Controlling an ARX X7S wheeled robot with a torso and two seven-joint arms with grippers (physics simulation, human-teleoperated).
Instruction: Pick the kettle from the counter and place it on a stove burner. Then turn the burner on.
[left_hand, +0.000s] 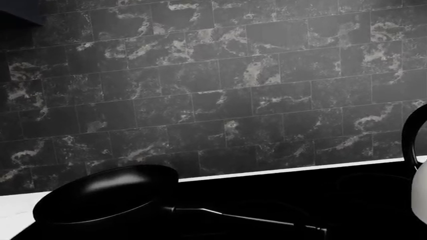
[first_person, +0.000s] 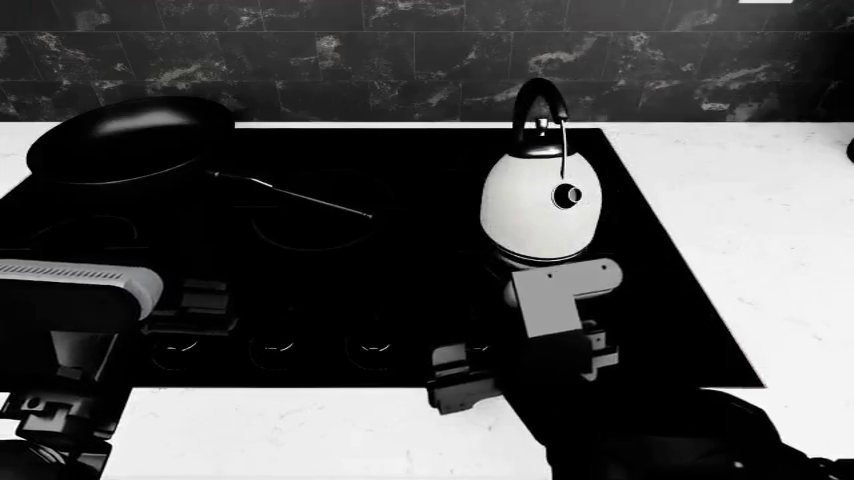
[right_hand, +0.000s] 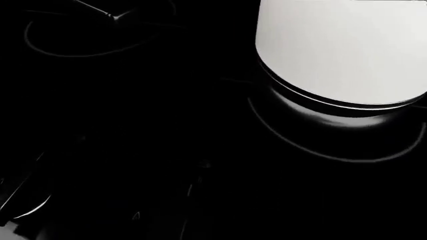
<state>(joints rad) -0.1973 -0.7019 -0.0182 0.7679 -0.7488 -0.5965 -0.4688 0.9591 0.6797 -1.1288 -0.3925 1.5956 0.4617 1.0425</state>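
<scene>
Head view shows our right gripper (first_person: 550, 300) low over the glossy black cooktop (first_person: 400, 270), with the kettle (first_person: 541, 205) standing upright just beyond it, close but apart from what we can see of the fingers. We hold nothing in that gripper, yet how far its jaws are parted we cannot tell from any picture. The kettle sits on the glass with its arched black handle up and its small round side dot turned toward us. From our right wrist view, the kettle's white body (right_hand: 340, 50) and black base band rest inside a thin grey ring, the stove burner (right_hand: 333, 150), whose outline curves out a little wider than the base. Our left gripper (first_person: 194, 305) hangs over the near edge of the cooktop, well apart from the kettle, and its state is equally hidden from us. Beyond the left gripper lies a black frying pan (first_person: 134, 140), its long handle pointing toward the kettle's side; the left wrist view catches the pan (left_hand: 107, 197) before the dark marbled wall tiles (left_hand: 213, 90). White counter (first_person: 747, 220) flanks the cooktop beside our right gripper.
</scene>
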